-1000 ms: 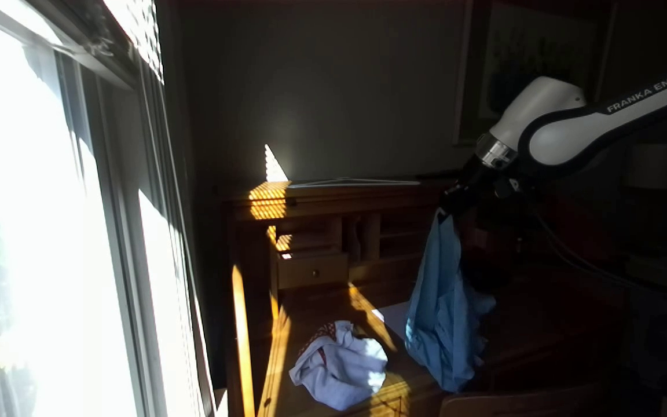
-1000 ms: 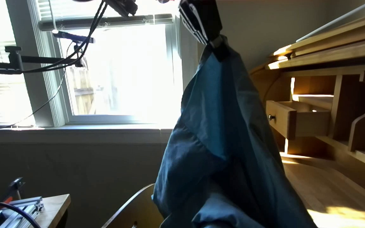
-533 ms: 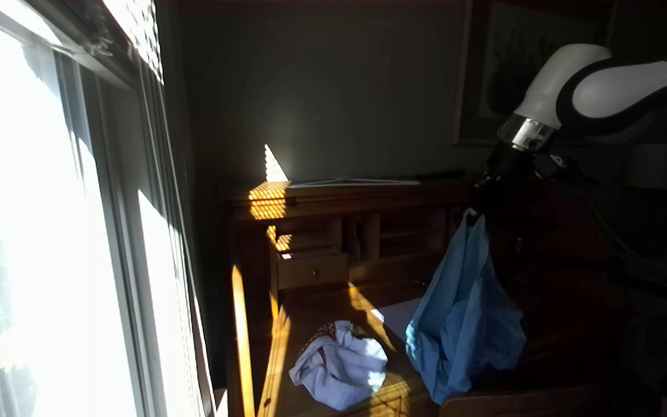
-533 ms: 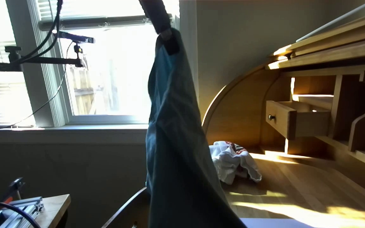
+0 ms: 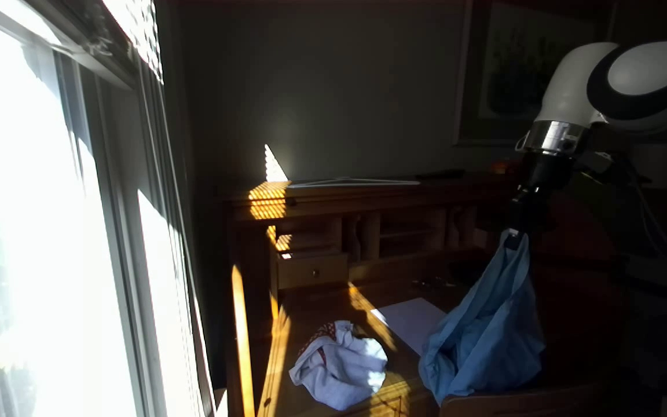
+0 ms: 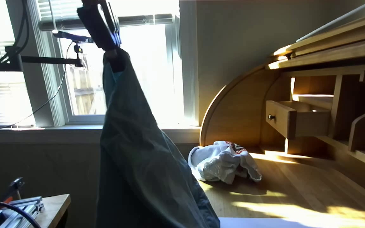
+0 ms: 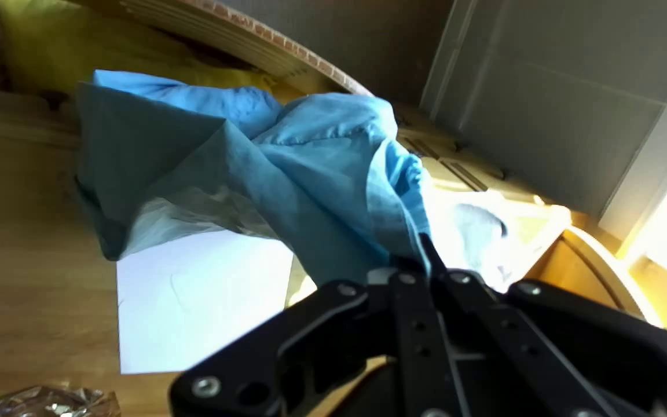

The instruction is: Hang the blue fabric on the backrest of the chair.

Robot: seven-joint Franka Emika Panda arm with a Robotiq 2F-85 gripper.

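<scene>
The blue fabric (image 5: 487, 341) hangs in a long bunch from my gripper (image 5: 513, 238). It also shows in an exterior view (image 6: 138, 152) and in the wrist view (image 7: 322, 174). My gripper is shut on its upper end, as the wrist view (image 7: 420, 255) shows. The wooden chair backrest (image 5: 524, 403) shows only its top edge at the bottom of an exterior view. The fabric's lower end hangs just at this edge; I cannot tell whether they touch. A curved wooden edge (image 7: 275, 39) at the top of the wrist view looks like the backrest.
The wooden roll-top desk carries a crumpled white cloth (image 5: 339, 365) with red pattern and a white paper (image 5: 409, 321). A drawer (image 6: 280, 120) stands out from its shelves. Clear crinkled plastic (image 7: 55, 402) lies near the paper. A side table (image 6: 55, 205) bears metal profiles.
My gripper has moved with the fabric, rightward in an exterior view and leftward in an exterior view, and a little lower. The white cloth and paper are uncovered more. The grip stays shut.
</scene>
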